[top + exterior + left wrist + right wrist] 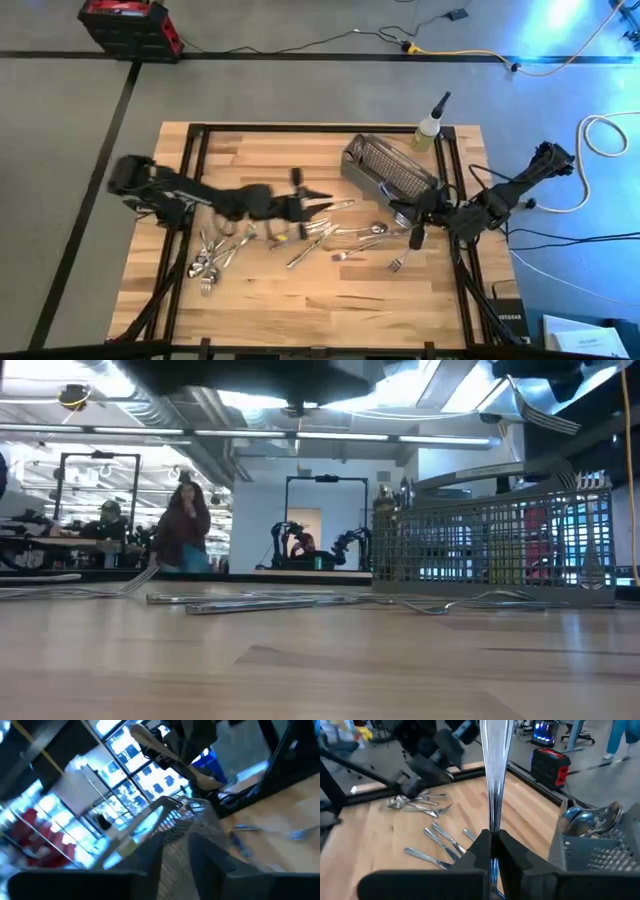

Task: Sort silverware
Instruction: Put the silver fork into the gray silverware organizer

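Currently right pincer (pixel 492 845) clamped on a fork (pixel 495 765) beside the mesh basket (pixel 390 170); left pincer (pixel 322 205) state unclear, over the desk (pixel 300 300).

Loose silverware (pixel 330 240) mid-table, basket (pixel 388 170) behind — spoons (pixel 590 820) inside

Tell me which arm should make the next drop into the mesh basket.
Right, most likely. The right hand is already shut on a piece of silverware right beside the mesh basket. The left hand sits farther off over the loose pieces mid-table.
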Controlling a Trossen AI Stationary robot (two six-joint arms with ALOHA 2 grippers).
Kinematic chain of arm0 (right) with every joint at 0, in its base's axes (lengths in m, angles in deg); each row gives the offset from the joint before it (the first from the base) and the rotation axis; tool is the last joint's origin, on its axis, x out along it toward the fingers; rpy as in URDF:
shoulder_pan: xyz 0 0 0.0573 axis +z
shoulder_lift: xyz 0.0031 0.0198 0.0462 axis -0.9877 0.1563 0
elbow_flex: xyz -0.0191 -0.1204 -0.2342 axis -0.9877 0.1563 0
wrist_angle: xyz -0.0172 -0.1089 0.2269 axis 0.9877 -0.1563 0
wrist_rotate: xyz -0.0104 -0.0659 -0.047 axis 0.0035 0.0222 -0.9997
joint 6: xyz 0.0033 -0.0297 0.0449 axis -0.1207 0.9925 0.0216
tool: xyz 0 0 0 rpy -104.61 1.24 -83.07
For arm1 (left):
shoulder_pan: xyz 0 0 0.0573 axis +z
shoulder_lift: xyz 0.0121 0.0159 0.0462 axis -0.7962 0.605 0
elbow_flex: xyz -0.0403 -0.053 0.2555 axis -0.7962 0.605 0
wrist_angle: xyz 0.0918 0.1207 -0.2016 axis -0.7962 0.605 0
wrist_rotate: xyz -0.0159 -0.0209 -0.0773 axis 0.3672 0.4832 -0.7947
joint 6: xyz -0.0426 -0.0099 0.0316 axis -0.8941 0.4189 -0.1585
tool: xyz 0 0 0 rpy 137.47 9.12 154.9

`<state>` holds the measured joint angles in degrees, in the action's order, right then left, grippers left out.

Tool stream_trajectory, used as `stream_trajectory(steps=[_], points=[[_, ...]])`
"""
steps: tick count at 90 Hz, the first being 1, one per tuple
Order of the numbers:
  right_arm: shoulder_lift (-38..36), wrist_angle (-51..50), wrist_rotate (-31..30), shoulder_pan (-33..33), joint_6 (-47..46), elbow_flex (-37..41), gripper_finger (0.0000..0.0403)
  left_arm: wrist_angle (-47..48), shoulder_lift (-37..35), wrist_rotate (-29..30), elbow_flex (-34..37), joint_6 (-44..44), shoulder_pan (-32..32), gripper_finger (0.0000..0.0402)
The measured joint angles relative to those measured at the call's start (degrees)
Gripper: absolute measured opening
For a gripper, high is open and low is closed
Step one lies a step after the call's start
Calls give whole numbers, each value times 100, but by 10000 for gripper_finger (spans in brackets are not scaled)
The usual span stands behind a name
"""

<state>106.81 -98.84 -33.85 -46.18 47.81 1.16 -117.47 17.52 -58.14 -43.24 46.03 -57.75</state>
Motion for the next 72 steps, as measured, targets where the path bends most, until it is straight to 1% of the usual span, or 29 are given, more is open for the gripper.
stream_trajectory(steps=[9, 18, 25, 33, 39, 42, 49, 56, 64, 72], points=[[2, 36, 323, 0, -263, 4, 0, 269, 627, 45, -880, 1432, 68, 138], [-14, 2, 436, 0, -498, 7, 0, 511, 1004, 82, -1422, 2669, 28, 173], [-39, -83, 439, 0, -757, 5, 0, 443, 1215, 337, -1645, 3509, -70, 192], [-35, -250, 493, 0, -1068, 5, 0, 295, 1335, 782, -1779, 4524, -188, 207], [-35, -392, 598, 0, -1329, 5, 0, 174, 1346, 804, -1804, 5332, -236, 213], [-35, -472, 604, 0, -1471, 5, 0, 165, 1346, 724, -1804, 5657, -246, 215], [-17, -661, 698, -1, -1766, 7, 0, 162, 1348, 453, -1806, 6129, -246, 216], [17, -692, 760, -50, -1898, 7, 0, 201, 1348, 380, -1858, 6386, -237, 217], [64, -715, 1148, -299, -1907, 5, 0, 190, 1348, 224, -1916, 6393, -154, 217], [217, -864, 1460, -647, -1900, 5, 0, 250, 1350, 226, -2036, 6216, -103, 217]])
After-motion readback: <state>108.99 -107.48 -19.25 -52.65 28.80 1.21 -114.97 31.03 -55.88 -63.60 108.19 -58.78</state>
